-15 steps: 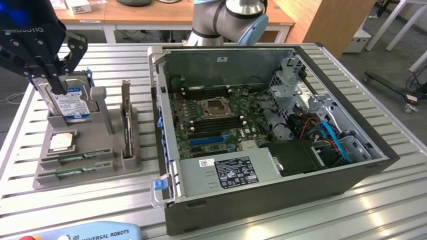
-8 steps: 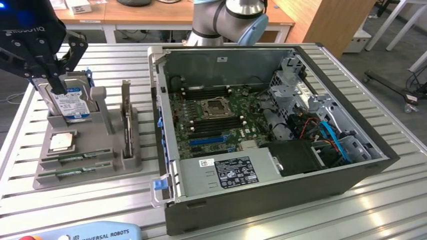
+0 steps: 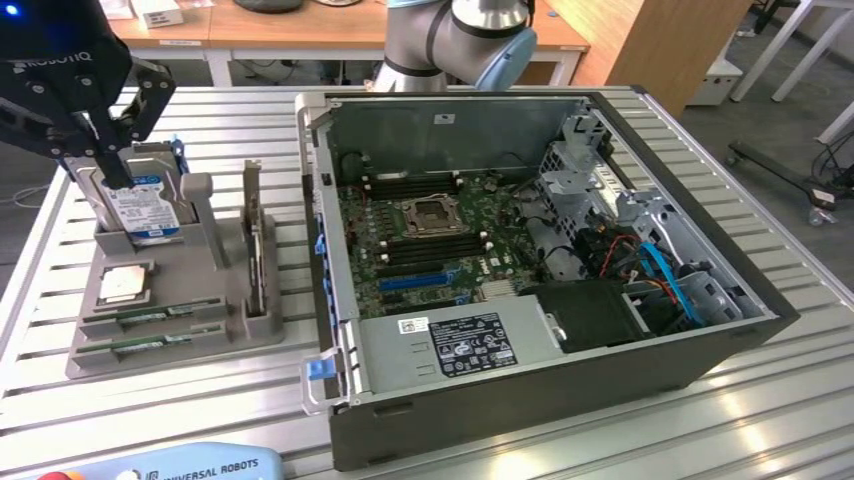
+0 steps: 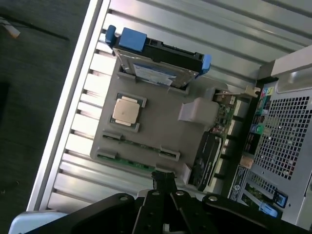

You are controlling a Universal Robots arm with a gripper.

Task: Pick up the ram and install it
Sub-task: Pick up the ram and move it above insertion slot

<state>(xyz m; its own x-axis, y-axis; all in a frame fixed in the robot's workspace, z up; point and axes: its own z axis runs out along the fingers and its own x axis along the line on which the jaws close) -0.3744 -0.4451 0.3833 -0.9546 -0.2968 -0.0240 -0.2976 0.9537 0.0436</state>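
Presently the tool [image 3: 114, 172], shut and empty, hangs above the ram sticks, the ram [image 3: 151, 316] lying in a slot of the holder [image 3: 220, 290] beside a twin [image 3: 144, 343]; a clean pick wants jaws squared across the board's long edges, I'd judge.

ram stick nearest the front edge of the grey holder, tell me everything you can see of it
The ram stick is a thin, narrow green circuit board with a row of small dark chips along its length. It looks like bare board, with no cover. It sits lengthwise in the frontmost slot of the grey holder, between raised grey end blocks. It is not yet picked up. The second ram stick lies parallel in the next slot, apart from it. Only the holder touches it.
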